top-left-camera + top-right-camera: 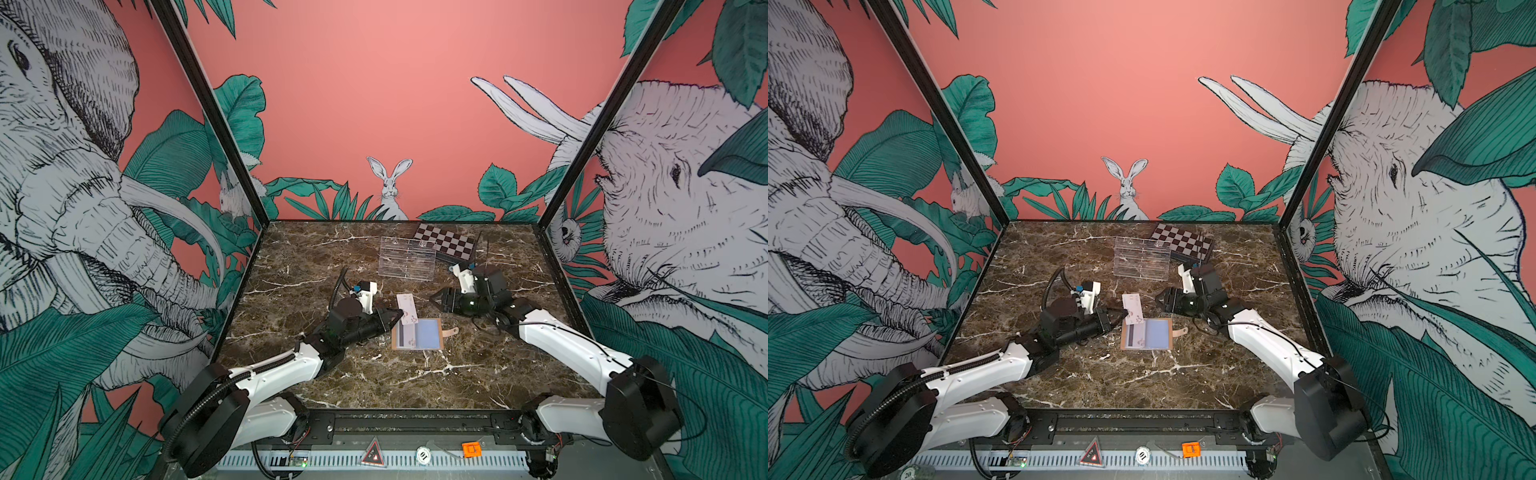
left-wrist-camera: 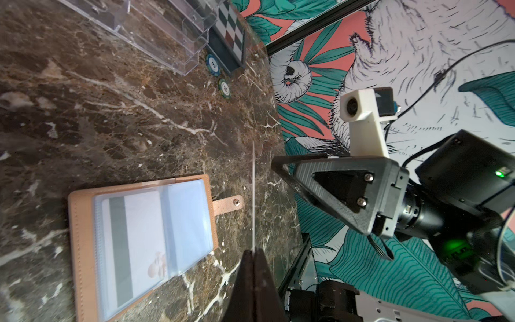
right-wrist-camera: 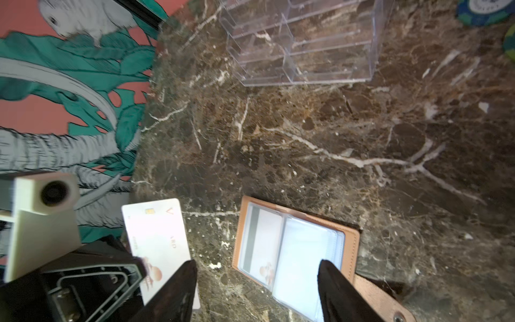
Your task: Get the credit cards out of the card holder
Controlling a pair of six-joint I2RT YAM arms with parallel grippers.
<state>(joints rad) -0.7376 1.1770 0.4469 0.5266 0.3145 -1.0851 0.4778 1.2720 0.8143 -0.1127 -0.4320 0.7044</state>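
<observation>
Pinching a white card [image 1: 406, 308] by one end, the left gripper [image 1: 397, 319] is clamped tight on it just left of centre in both top views. The card shows its face with faint pink marks there, while the left wrist view sees it only as a thin edge [image 2: 253, 195] running out from the closed fingertips [image 2: 260, 267]. In a top view its lower end overlaps the upper left corner of the holder [image 1: 429, 334].

The holder lies open and flat on the table [image 1: 332, 257], right at mid-frame, with its strap [image 1: 451, 331] sticking out to the right. A second card [image 1: 407, 334], dark stripe showing, sits inside the left sleeve; the right sleeve looks pale blue, and I cannot tell whether anything is in it.

The right gripper [image 1: 434, 297] hangs just right of centre, above and to the right of the holder, with its jaws spread and nothing between them; the right wrist view shows both fingers [image 3: 178, 290] apart over the holder [image 3: 306, 251].

Toward the back of the table stand a clear tray [image 1: 407, 257] and, touching it behind, a checkered box [image 1: 446, 243]. Two chips [image 2: 213, 64] lie beside the box.
</observation>
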